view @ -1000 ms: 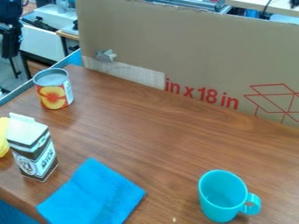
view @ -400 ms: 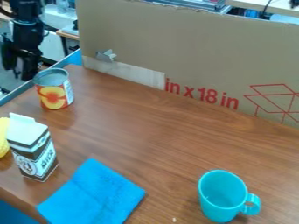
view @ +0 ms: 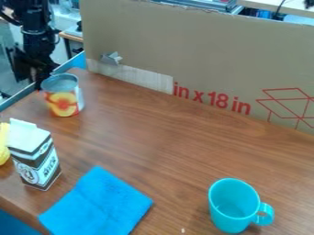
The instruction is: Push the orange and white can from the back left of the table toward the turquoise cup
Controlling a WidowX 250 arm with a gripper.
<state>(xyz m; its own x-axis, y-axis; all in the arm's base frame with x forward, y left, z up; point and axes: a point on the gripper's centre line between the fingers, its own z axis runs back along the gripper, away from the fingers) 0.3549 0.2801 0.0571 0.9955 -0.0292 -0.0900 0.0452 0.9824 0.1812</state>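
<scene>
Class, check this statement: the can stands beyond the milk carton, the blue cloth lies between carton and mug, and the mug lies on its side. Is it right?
Not quite: the mug stands upright, open end up, as the camera view shows. The can stands beyond the milk carton, and the blue cloth lies between carton and mug.

on the table (view: 165, 137), a can (view: 64, 102) stands behind a carton (view: 36, 160); right, a cloth (view: 97, 204), then a mug (view: 233, 206).

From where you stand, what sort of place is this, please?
Probably a robotics lab or workshop: a black robot arm is at the left edge of a wood-grain table, and a cardboard panel stands along its far side.
</scene>
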